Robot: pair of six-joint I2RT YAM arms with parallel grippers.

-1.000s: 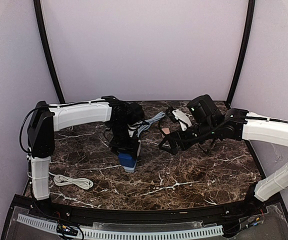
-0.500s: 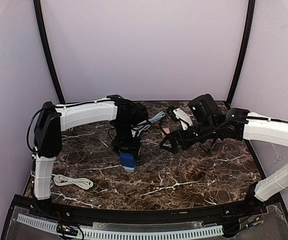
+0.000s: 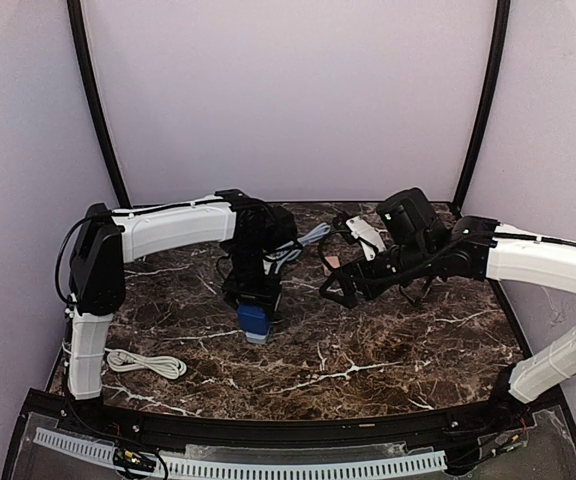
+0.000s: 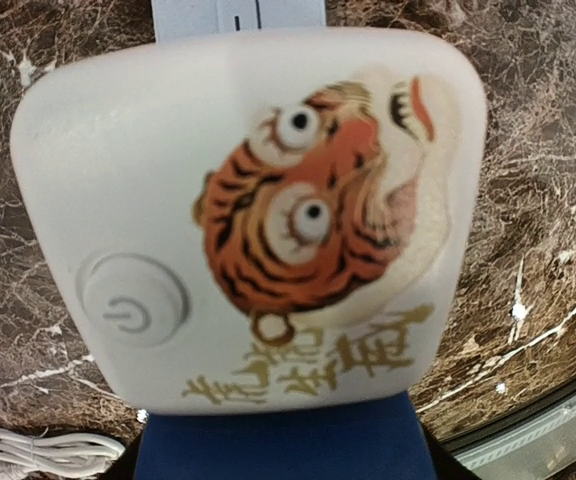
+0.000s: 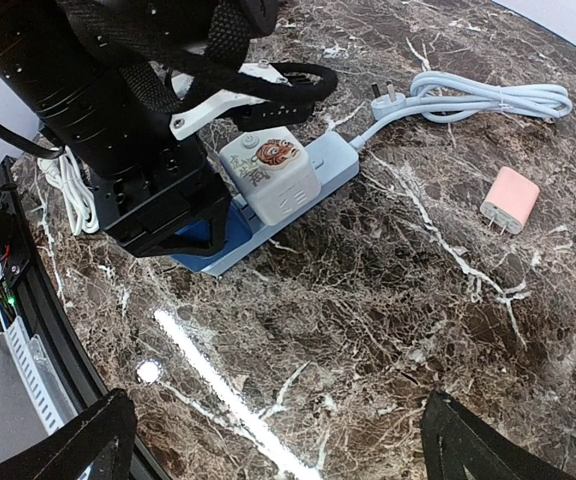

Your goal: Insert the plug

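Plug (image 5: 268,175), a white cube with a tiger print, stands upright on the power strip (image 5: 334,160) on the worktop (image 5: 388,310). Left tool (image 3: 253,296) is directly above the plug and close against it; it is clenched. Right tool (image 5: 278,445) is well apart, released and empty. A pink charger (image 5: 509,200) lies apart from the strip.

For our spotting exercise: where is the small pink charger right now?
In the right wrist view, the pink charger lies alone on the marble table, right of the power strip and just below the coiled pale blue cable.
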